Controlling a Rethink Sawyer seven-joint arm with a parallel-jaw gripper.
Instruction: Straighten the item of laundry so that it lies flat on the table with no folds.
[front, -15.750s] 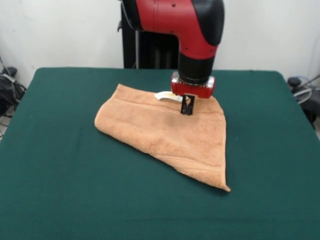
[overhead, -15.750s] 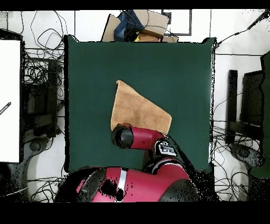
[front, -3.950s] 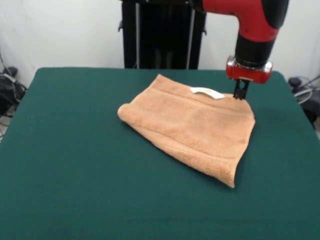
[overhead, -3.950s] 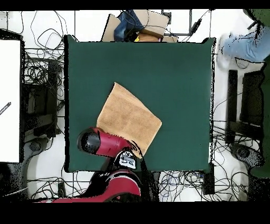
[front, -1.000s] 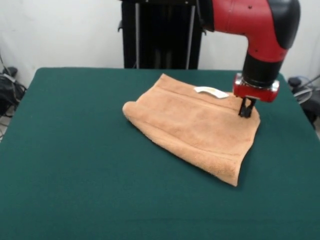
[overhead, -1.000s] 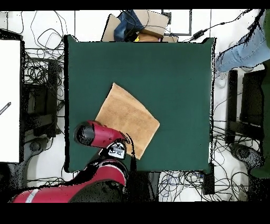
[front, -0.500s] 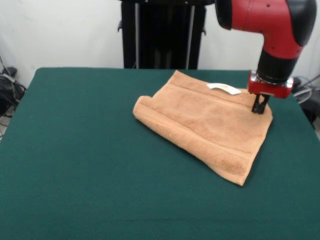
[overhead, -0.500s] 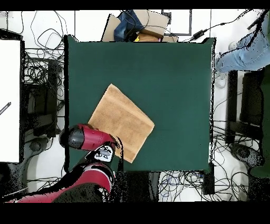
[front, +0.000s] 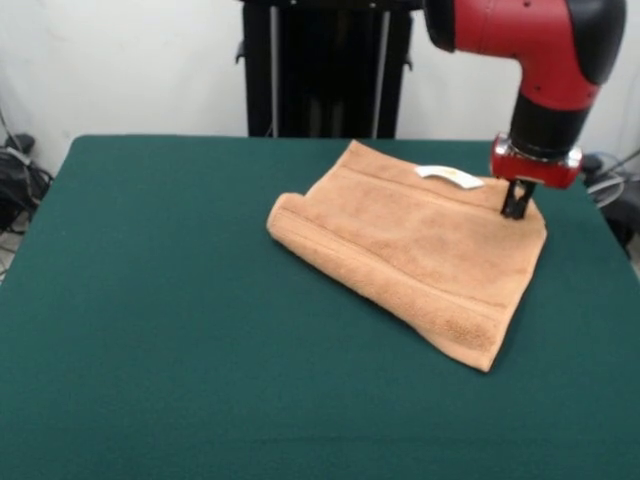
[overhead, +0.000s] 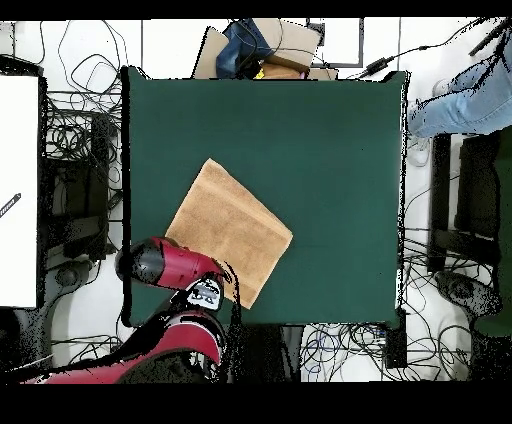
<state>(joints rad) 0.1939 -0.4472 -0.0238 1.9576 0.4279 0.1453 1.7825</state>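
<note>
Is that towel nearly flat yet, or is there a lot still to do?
Partly done. The towel lies spread on the table but looks doubled over, with a rounded fold along its left end. In hand: the gripper sits low on the towel's far right corner, near the white tag. Left: opening that fold.

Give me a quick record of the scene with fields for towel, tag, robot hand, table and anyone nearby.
towel: tan towel, doubled over, rolled fold along one edge, not yet flat
tag: white tag on the far edge
robot hand: hand down on the towel's corner beside the tag; grip unclear
table: green table
person: jeans-clad leg beyond the table's corner, overhead view
</note>
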